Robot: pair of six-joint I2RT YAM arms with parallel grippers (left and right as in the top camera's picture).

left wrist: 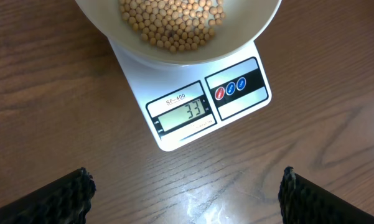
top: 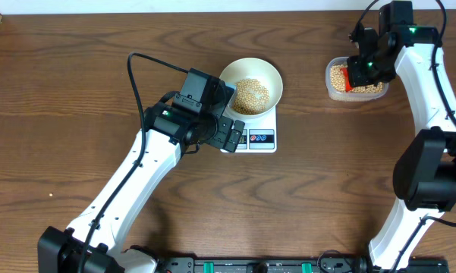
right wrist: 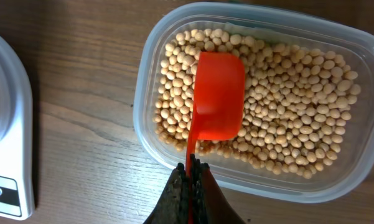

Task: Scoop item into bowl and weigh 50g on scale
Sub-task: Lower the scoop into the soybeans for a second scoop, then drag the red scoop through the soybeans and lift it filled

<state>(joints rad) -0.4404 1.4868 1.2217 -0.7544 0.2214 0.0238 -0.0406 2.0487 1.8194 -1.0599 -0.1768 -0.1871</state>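
Observation:
The white bowl (top: 250,85) stands on the white scale (top: 252,138) and holds tan beans (top: 252,94). In the left wrist view the bowl (left wrist: 249,37) with beans (left wrist: 174,22) sits on the scale (left wrist: 193,127), whose display reads 33. My left gripper (left wrist: 185,190) is open and empty, over the table just in front of the scale. My right gripper (right wrist: 191,169) is shut on the handle of a red scoop (right wrist: 218,96). The scoop lies bottom-up over the beans (right wrist: 286,99) in the clear tub (right wrist: 150,81).
The clear plastic tub (top: 330,85) stands at the far right of the wooden table. The scale's edge (right wrist: 12,143) shows at the left in the right wrist view. Cables and a black rail run along the table's front edge (top: 250,265).

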